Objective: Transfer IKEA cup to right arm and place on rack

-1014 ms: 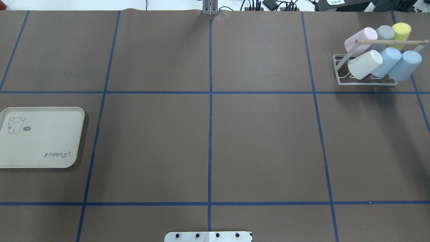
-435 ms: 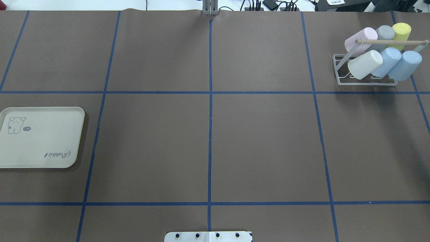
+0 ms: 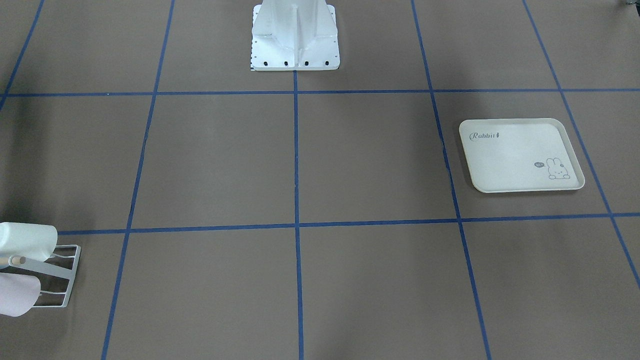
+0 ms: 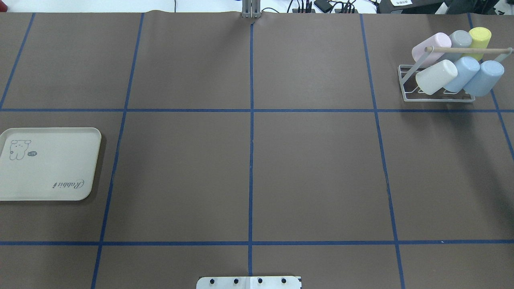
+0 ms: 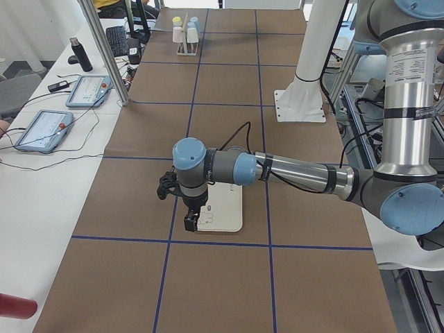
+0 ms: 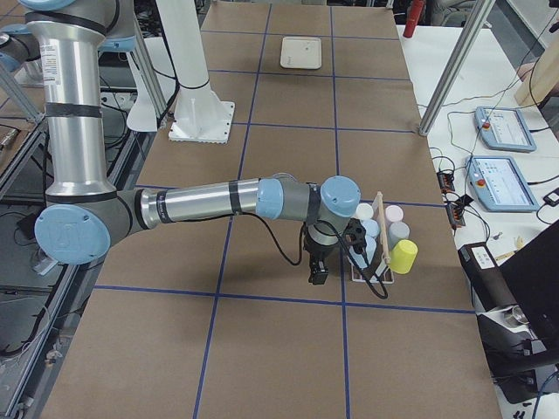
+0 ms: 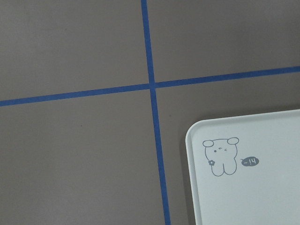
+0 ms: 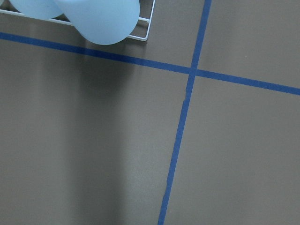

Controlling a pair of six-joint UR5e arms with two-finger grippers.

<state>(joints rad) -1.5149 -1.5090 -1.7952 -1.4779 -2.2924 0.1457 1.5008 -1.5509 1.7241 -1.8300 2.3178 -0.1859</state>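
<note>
The white wire rack (image 4: 433, 100) with its wooden dowel (image 4: 470, 50) stands at the table's far right. Several cups lie tilted on its prongs: pink (image 4: 431, 48), grey (image 4: 459, 39), yellow (image 4: 480, 38), white (image 4: 436, 77) and two blue (image 4: 484, 78). My right gripper (image 6: 317, 275) hangs just beside the rack (image 6: 380, 236), and the right wrist view catches a blue cup (image 8: 103, 18) at its top edge. Over the cream tray (image 5: 225, 208) hangs my left gripper (image 5: 191, 222). Both grippers show only in the side views, so I cannot tell whether they are open or shut.
The rabbit-print tray (image 4: 48, 164) lies bare at the table's left edge. Blue tape lines (image 4: 251, 160) grid the brown table cover. The robot's white base (image 3: 295, 40) stands at the near middle. Tablets (image 5: 87, 90) and cables lie on a side bench.
</note>
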